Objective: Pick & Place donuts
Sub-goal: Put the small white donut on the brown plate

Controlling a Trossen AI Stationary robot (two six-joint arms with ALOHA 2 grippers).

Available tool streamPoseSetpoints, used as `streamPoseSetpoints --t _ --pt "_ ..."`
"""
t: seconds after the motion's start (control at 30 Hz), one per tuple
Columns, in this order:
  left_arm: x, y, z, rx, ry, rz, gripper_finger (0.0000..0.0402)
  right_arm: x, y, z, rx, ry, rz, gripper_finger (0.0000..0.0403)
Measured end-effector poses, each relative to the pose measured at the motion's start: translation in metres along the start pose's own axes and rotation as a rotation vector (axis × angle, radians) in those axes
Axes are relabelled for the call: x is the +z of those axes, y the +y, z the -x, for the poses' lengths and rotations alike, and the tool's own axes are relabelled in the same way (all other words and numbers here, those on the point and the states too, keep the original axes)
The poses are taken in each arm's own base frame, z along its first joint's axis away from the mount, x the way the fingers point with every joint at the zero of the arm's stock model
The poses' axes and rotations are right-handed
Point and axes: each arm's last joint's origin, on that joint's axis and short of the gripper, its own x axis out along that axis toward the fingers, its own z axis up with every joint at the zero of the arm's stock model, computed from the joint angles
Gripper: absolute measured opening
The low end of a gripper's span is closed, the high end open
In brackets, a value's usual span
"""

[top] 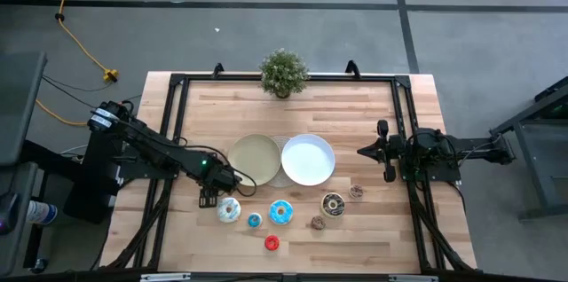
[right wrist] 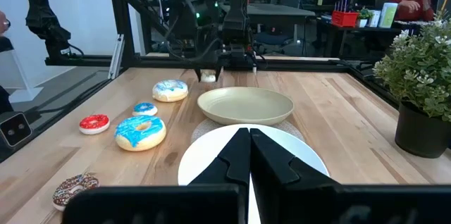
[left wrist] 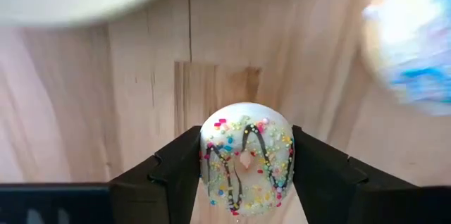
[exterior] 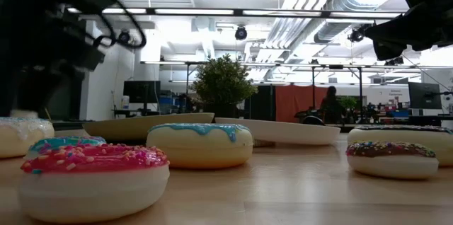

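Left end effector (left wrist: 245, 175): fingers closing against both sides of a small white sprinkled donut (left wrist: 246, 157), gripping it near the beige plate (top: 255, 160), left of centre in the high view. Right end effector (right wrist: 249, 155): fingers pressing together, gripping nothing, waiting at right over the bench (top: 355, 113) edge. Remaining donuts lying along the lower centre: large white (top: 229, 210), small blue (top: 255, 221), large blue (top: 282, 213), red (top: 272, 243), brown (top: 334, 204). White plate (top: 308, 159) beside the beige one.
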Motion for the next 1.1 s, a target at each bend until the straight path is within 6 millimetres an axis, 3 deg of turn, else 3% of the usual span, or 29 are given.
streamPoseSetpoints --t 0.27,0.47,0.83,1.1 --pt "0.02 0.0 0.031 0.069 -0.108 -0.125 0.0192 0.0 0.0 0.0 0.0 0.0 0.0 0.0" --pt "0.036 0.014 0.045 0.076 -0.164 -0.295 0.0192 0.0 0.0 0.0 0.0 0.0 0.0 0.0" --pt "0.054 0.046 0.045 0.118 -0.212 -0.679 0.0192 0.0 0.0 0.0 0.0 0.0 0.0 0.0" --pt "0.067 0.054 0.023 0.113 -0.144 -0.879 0.0192 0.0 0.0 0.0 0.0 0.001 0.0 0.0"
